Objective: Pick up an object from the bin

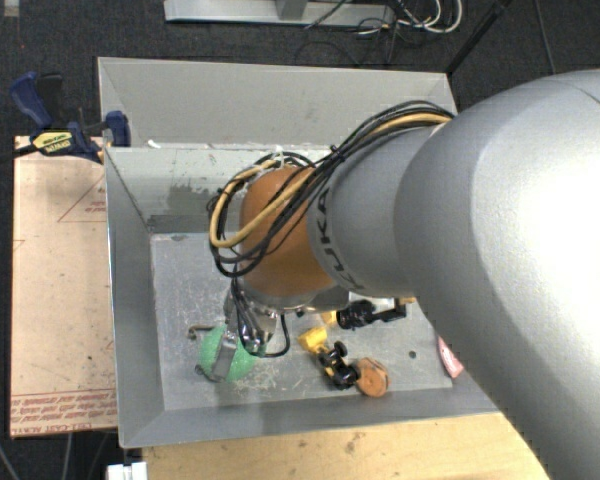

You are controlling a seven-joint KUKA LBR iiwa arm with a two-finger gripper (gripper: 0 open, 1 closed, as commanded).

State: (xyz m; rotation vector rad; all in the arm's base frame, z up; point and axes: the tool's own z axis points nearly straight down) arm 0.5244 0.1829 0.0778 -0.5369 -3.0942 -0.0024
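The pincer point(242, 336) is lowered close to the floor of the bin point(130, 298), near its front left corner, and is set directly above and against a rounded green lump point(229, 359) with a grey part at its lower left. From this placement the lump is judged to be the thing chosen for the pick. Whether the pincer is open or closed cannot be told, since its tip is masked by its own body and by the lump. No grip can therefore be claimed, and the lump is taken to be lying on the bin floor.

The arm point(500, 268) is brought in from the right and steeply downward, so that the orange cover point(280, 238) and the looped cables point(230, 218) are held above the middle of the bin. The green lump lies apart from the other things, which is judged to favour a clean approach.

The loose things are counted as follows:
- one green lump
- one small yellow piece point(313, 340)
- two black pieces, one point(335, 365) beside the yellow piece and one point(368, 315) under the arm's edge
- one brown round piece point(373, 379)
- one pink piece point(450, 360) at the right

Six are seen; others may be hidden beneath the arm.
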